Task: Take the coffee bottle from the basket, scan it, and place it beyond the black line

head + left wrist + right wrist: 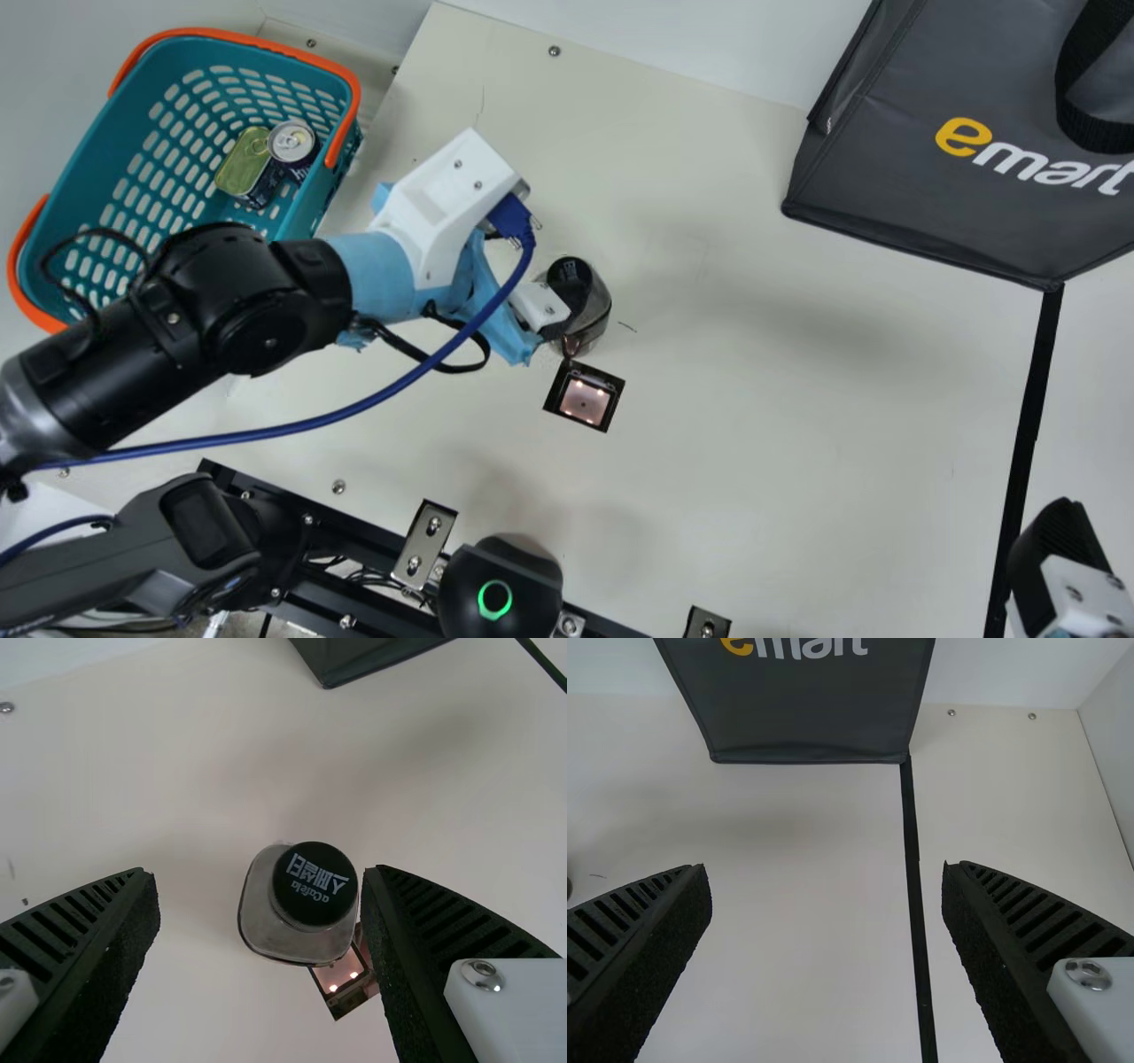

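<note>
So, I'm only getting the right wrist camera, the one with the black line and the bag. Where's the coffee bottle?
Observer: Upright on the table, between the open fingers of the left gripper.
Operator: Anything right beside the bottle?
Observer: A lit square window in the tabletop.
Operator: And what's in the shopping basket?
Observer: A round can and a flatter tin.
</note>
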`<state>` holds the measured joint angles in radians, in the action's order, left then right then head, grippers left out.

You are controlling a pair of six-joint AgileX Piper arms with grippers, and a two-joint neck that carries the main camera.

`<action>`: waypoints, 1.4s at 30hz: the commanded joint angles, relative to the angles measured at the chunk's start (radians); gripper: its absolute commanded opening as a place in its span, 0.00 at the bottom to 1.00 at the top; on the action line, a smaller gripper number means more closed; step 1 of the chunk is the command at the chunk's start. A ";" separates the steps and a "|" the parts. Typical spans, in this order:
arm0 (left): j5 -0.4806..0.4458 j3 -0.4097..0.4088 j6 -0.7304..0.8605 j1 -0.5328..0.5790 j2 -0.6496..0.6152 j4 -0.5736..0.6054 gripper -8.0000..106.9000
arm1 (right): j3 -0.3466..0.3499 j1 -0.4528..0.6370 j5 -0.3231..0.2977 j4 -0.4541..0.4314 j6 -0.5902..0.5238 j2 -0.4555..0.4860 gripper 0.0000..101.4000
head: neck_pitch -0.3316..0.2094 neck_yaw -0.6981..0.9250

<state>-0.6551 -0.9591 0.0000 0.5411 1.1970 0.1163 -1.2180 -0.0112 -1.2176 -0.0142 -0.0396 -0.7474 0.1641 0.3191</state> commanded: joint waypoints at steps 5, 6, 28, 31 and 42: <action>0.004 0.007 0.001 -0.021 -0.033 -0.020 0.85 | 0.000 0.000 0.000 0.000 0.000 0.000 0.90 | -0.026 0.002; 0.008 0.010 0.001 -0.025 -0.040 -0.020 0.85 | 0.000 0.000 0.000 0.000 0.000 0.000 0.90 | -0.026 0.002; 0.015 0.080 0.060 -0.183 -0.170 -0.069 0.85 | 0.000 0.000 0.000 0.000 0.000 0.000 0.90 | -0.026 0.002; 0.005 0.086 0.076 -0.210 -0.183 -0.065 0.85 | 0.000 0.000 0.000 0.000 0.000 0.000 0.90 | -0.026 0.002; -0.022 0.105 0.148 -0.321 -0.215 -0.027 0.85 | 0.000 0.000 0.000 0.000 0.000 0.000 0.90 | -0.026 0.002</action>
<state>-0.6772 -0.8561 0.1425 0.2315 0.9821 0.0858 -1.2180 -0.0112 -1.2176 -0.0142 -0.0396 -0.7474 0.1657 0.3191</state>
